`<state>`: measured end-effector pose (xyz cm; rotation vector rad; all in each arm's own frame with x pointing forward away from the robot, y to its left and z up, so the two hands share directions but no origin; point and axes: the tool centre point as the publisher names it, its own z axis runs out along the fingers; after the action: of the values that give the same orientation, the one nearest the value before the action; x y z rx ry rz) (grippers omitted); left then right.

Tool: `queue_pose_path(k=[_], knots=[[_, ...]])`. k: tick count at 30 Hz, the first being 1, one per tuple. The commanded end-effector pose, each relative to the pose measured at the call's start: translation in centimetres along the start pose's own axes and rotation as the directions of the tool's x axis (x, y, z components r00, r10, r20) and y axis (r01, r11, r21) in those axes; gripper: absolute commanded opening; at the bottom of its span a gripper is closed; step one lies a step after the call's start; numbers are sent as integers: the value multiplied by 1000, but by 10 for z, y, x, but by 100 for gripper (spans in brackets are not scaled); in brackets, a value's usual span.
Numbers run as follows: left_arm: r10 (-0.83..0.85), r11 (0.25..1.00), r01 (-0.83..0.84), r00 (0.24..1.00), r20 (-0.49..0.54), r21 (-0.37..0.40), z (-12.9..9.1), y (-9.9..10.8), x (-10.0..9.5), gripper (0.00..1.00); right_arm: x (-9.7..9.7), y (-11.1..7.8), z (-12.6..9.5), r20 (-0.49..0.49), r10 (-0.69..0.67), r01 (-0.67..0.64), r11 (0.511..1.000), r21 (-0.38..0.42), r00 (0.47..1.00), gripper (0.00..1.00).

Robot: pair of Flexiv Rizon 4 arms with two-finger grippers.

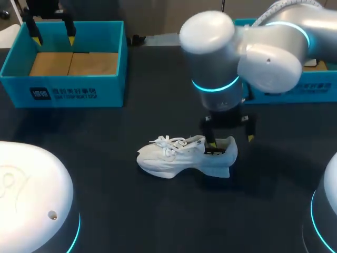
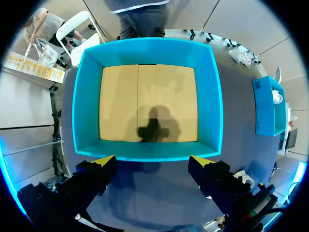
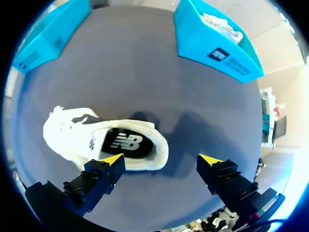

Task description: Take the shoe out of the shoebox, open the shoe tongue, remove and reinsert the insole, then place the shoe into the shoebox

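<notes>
- Head view: the white shoe (image 1: pixel 184 156) lies on the dark table (image 1: pixel 131 211) near the middle, toe to the left, heel to the right, laces on top.
- The right arm comes in from the far right. The right gripper (image 1: pixel 230 140) hangs over the heel end with its fingers spread. One yellow tip sits at the shoe's opening and the other is clear of the shoe, past the heel. I cannot tell from here whether the first tip touches the shoe.
- The teal shoebox (image 1: pixel 16 68) stands at the far left, and the left gripper (image 1: pixel 52 39) hangs above it. A second blue box (image 1: pixel 316 87) at the far right is mostly hidden behind the right arm.
- Left wrist view: this looks straight down into the shoebox (image 2: pixel 87 106), which the head view only shows at a slant. Its cardboard floor (image 2: pixel 120 101) is bare apart from the gripper's shadow.
- The left gripper (image 2: pixel 152 162) has its fingers wide apart over the box's near wall, with nothing between them. The second blue box (image 2: pixel 265 106) shows far to the right.
- Right wrist view: here you can see best into the shoe (image 3: pixel 63 135), where a black insole (image 3: pixel 128 142) lies flat inside.
- The right gripper (image 3: pixel 161 159) is spread. One tip is at the shoe's side wall by the opening, the other over bare table, and the heel lies between the fingers, ungripped.
- The second blue box (image 3: pixel 231 63) lies ahead of the gripper and holds something white (image 3: pixel 222 26). The shoebox (image 3: pixel 43 43) is at the far left.
</notes>
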<state>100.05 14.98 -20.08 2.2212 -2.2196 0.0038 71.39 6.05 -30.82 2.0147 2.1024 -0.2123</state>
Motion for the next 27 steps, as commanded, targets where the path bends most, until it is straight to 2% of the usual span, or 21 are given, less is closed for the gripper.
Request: queue_pose_path(k=[1, 4, 10, 13, 17, 20, 25, 27], knots=[[0, 1000, 0, 1000, 1, 0, 0, 0, 0, 100, -11, -2, -18, -76, -75, 74, 997, -25, 994, 100], [0, 1000, 0, 1000, 1, 0, 0, 0, 0, 100, -6, -1, -30, -94, -203, 198, 978, -60, 975, 100], [0, 1000, 0, 1000, 1, 0, 0, 0, 0, 100, -4, 2, -51, -77, -432, 421, 898, -128, 899, 100], [0, 1000, 0, 1000, 1, 0, 0, 0, 0, 100, -10, 3, -60, -32, -538, 527, 835, -155, 843, 100], [0, 1000, 0, 1000, 1, 0, 0, 0, 0, 100, -15, 0, -74, -58, -699, 675, 706, -215, 713, 100], [0, 1000, 0, 1000, 1, 0, 0, 0, 0, 100, -17, 0, -79, -21, -786, 770, 610, -187, 618, 100], [0, 1000, 0, 1000, 1, 0, 0, 0, 0, 100, -19, 2, -89, 3, -854, 841, 513, -171, 521, 100], [0, 1000, 0, 1000, 1, 0, 0, 0, 0, 100, -20, 3, -90, 1, -862, 850, 501, -164, 508, 100]])
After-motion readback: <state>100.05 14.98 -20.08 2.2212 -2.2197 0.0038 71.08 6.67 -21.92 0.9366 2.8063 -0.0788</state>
